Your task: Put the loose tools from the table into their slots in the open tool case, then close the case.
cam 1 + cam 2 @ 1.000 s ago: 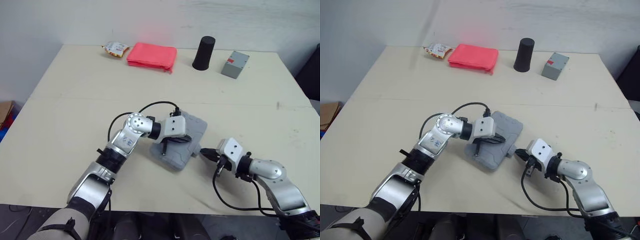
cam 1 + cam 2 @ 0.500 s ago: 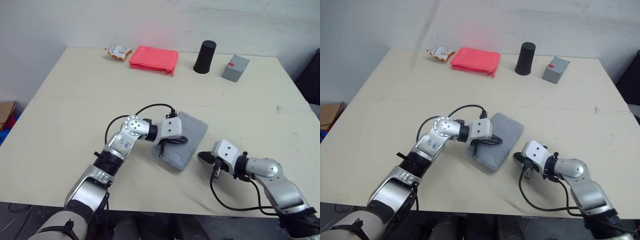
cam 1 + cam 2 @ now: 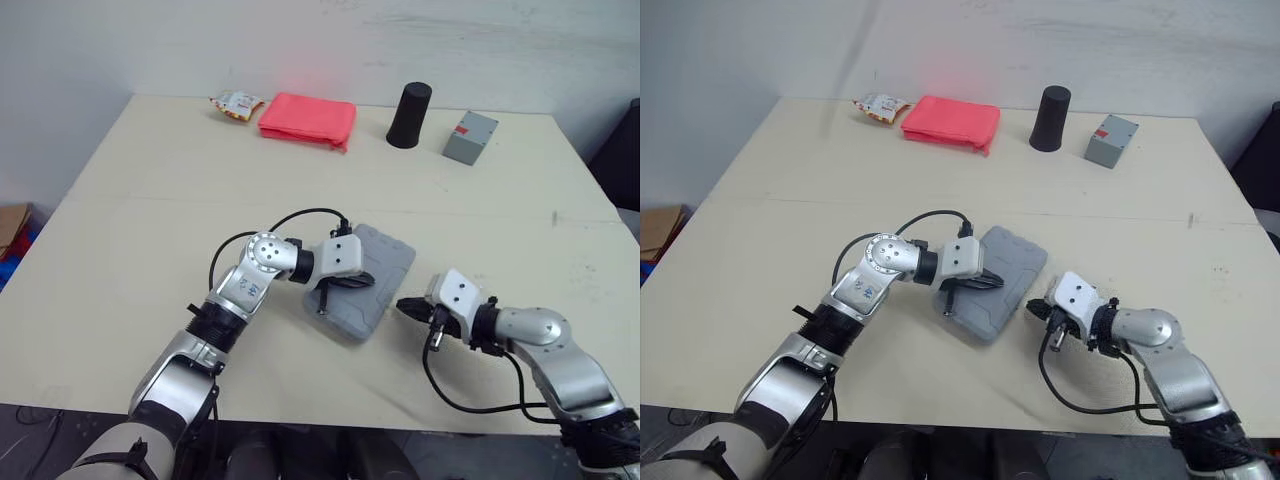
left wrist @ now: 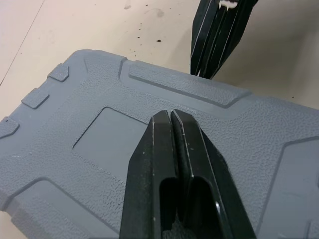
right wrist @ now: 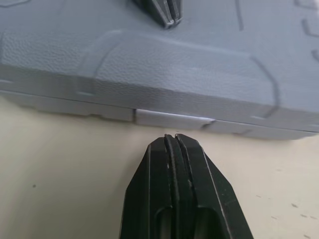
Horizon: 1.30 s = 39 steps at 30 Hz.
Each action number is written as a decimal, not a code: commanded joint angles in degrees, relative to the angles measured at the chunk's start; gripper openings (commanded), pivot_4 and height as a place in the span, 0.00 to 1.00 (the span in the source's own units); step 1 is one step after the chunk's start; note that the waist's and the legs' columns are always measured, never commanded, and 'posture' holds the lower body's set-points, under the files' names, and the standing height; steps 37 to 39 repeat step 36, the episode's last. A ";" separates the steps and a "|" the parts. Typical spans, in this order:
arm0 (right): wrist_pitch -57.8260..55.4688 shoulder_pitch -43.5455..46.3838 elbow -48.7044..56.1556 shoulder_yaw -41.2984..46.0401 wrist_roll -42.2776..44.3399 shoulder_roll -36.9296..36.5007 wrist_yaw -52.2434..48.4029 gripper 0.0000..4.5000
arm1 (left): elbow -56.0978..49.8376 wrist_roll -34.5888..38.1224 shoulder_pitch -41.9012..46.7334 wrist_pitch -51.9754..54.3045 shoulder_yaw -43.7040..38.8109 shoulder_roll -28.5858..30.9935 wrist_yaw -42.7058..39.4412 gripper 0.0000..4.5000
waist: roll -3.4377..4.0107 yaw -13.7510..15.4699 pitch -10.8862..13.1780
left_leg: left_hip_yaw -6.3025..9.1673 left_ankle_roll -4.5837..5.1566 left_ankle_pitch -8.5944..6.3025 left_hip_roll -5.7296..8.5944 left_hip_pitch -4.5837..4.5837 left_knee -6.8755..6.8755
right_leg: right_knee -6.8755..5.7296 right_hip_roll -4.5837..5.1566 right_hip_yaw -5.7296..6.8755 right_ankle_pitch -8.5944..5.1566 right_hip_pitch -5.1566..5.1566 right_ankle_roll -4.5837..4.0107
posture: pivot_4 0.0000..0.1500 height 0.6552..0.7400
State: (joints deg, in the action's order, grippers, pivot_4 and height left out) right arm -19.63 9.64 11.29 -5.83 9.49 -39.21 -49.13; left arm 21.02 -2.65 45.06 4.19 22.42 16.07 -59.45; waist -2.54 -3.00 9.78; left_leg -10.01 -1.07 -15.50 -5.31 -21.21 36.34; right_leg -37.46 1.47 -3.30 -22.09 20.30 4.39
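The grey tool case (image 3: 388, 262) lies closed on the table, near the front middle. My left gripper (image 4: 171, 115) is shut, its tips resting on the case's lid (image 4: 114, 134). My right gripper (image 5: 169, 139) is shut and holds nothing. It points at the case's right side, a short gap from the pale latch (image 5: 169, 118) on the case's edge. In the head views the right gripper (image 3: 402, 304) lies low over the table just right of the case. The left wrist view shows the right gripper's fingers (image 4: 212, 45) beyond the lid's far edge.
Along the table's far edge lie a snack packet (image 3: 232, 101), a folded red cloth (image 3: 306, 117), a black cup (image 3: 408, 101) and a small grey box (image 3: 469, 136). The table (image 3: 150, 230) is bare on the left and between the case and those items.
The head camera shifted after the oldest frames. My right gripper folded down the latch that stuck out from the case's edge, then drew back slightly. My left gripper stays pressed on the lid.
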 commanded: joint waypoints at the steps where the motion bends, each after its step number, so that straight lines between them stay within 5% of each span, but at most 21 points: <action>1: 2.93 2.61 -2.44 -1.12 -0.54 2.50 0.46 0.00 | 4.75 -3.25 -3.13 2.70 3.71 1.12 -1.49 0.01 | -0.01 -0.02 0.00 | 0.00 0.00 0.00 0.00 0.00 0.00 | 0.00 0.00 0.00 0.00 0.00 0.00 | 1.00 1.00; 9: 6.42 5.13 -5.99 -0.83 -0.83 7.63 1.00 0.00 | 6.85 -1.22 -3.64 0.70 2.25 0.32 -2.58 0.01 | -0.14 -1.31 -0.11 | -0.04 -0.06 0.04 -0.10 0.09 -0.05 | -0.03 -0.06 0.02 0.08 0.00 -0.11 | 1.00 1.00; 16: 12.06 -1.45 -1.68 10.37 5.54 -1.61 -7.01 0.00 | 4.46 11.26 -3.02 -9.73 -11.80 -0.80 -1.77 0.01 | 0.31 -0.45 0.15 | -0.04 -0.08 0.10 -0.03 -0.24 -0.16 | 0.03 -0.04 0.02 0.08 0.32 -0.07 | 1.00 1.00; 18: 9.96 -5.27 1.28 15.97 10.76 -5.36 -11.18 0.00 | 1.21 14.61 -4.21 -9.14 -15.47 3.54 -4.57 0.12 | 0.35 -0.25 0.25 | -0.04 -0.14 0.13 -0.09 -0.23 -0.16 | 0.05 -0.10 0.02 0.07 0.33 -0.08 | 1.00 1.00; 23: 12.58 -12.23 2.77 28.38 15.37 -13.06 -18.67 0.38 | -6.48 16.58 -10.96 -3.68 -23.06 16.10 -3.95 0.49 | 0.61 -0.48 0.49 | -0.05 -0.34 0.17 -0.28 -0.32 -0.26 | 0.12 -0.34 -0.05 0.02 0.44 -0.09 | 1.00 1.00; 28: 24.65 -15.38 -4.92 36.84 10.25 -20.48 -25.06 0.94 | -10.30 17.80 -22.41 0.64 -33.56 27.35 0.10 1.00 | 0.66 -0.51 0.87 | -0.06 -0.28 0.16 -0.25 -0.28 -0.25 | 0.20 -0.27 -0.02 0.01 0.37 -0.09 | 1.00 1.00; 39: 27.00 -8.09 -13.40 36.54 10.92 -23.05 -23.26 0.98 | -13.41 15.10 -34.72 -3.40 -38.76 30.00 6.53 1.00 | 0.56 -0.21 1.00 | -0.01 0.02 -0.01 -0.04 -0.25 -0.27 | 0.25 0.08 0.06 0.03 0.28 -0.09 | 1.00 1.00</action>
